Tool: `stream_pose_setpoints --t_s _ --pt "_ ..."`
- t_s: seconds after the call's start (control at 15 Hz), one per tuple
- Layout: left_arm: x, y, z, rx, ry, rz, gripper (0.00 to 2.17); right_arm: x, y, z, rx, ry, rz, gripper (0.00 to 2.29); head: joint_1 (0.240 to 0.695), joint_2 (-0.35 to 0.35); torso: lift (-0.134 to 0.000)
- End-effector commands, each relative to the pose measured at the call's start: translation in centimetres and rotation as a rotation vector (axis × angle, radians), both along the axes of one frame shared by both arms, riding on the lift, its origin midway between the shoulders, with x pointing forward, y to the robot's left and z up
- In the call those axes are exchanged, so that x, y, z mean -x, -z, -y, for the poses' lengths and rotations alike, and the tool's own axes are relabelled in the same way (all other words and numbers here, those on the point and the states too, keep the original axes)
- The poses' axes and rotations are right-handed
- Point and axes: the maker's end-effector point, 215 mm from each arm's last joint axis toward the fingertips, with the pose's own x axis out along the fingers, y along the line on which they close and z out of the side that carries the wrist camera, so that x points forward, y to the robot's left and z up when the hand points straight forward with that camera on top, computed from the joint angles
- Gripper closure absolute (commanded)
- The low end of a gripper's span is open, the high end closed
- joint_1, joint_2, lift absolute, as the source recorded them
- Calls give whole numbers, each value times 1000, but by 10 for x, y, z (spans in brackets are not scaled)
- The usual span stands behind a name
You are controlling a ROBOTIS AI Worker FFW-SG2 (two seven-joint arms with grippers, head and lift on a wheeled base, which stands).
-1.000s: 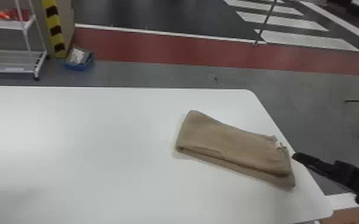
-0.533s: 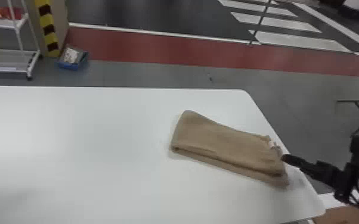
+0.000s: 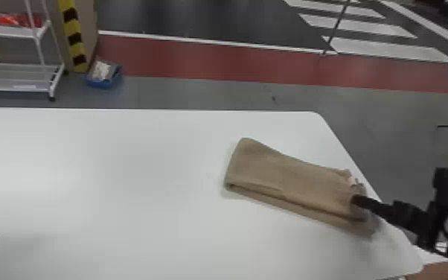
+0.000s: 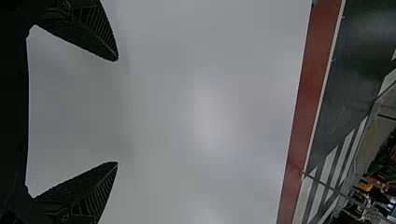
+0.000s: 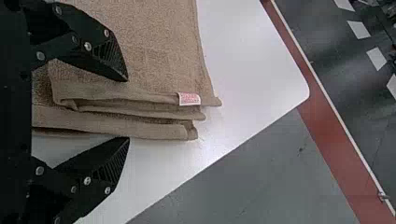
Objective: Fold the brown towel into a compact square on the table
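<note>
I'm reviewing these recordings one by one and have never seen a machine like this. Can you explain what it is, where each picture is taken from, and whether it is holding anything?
This is a two-armed robot. The head view looks forward and down over a white table. The other two come from cameras on its wrists, so the room appears sideways.

The brown towel lies near the table's right edge, already folded into a long, layered strip, with a small label at one end. The right gripper is open around the towel's layered edge, without pinching it. The left gripper is open over bare table. So neither is holding anything.
</note>
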Motion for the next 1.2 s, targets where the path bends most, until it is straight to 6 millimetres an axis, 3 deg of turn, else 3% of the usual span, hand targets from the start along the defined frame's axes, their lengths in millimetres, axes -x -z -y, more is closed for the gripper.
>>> stream_pose_setpoints --t_s 0.0,0.07,0.2,0.33,0.6,0.87,1.13 --pt "-1 0 -1 3 1 3 87 0 -3 -1 0 -3 2 1457 695 -217 -123" --pt "-1 0 -2 1 2 4 87 1 -2 -4 -12 -5 -2 1720 695 -213 -123" --pt "-2 0 -2 -1 1 7 87 2 -4 -8 -40 -1 1 1939 695 -209 -123" --pt "-3 -1 -3 0 1 10 87 1 -18 -8 -82 18 44 1949 695 -204 -123" --pt "-3 -1 -4 -2 -3 9 87 -7 -65 -9 -198 46 150 1949 695 -198 -123" --pt "-4 -2 -3 -1 -2 11 87 -32 -117 -17 -279 36 284 1949 695 -191 -123" --pt "-3 -3 -6 -2 -8 11 87 -64 -160 -45 -353 -3 408 1949 695 -169 -123"
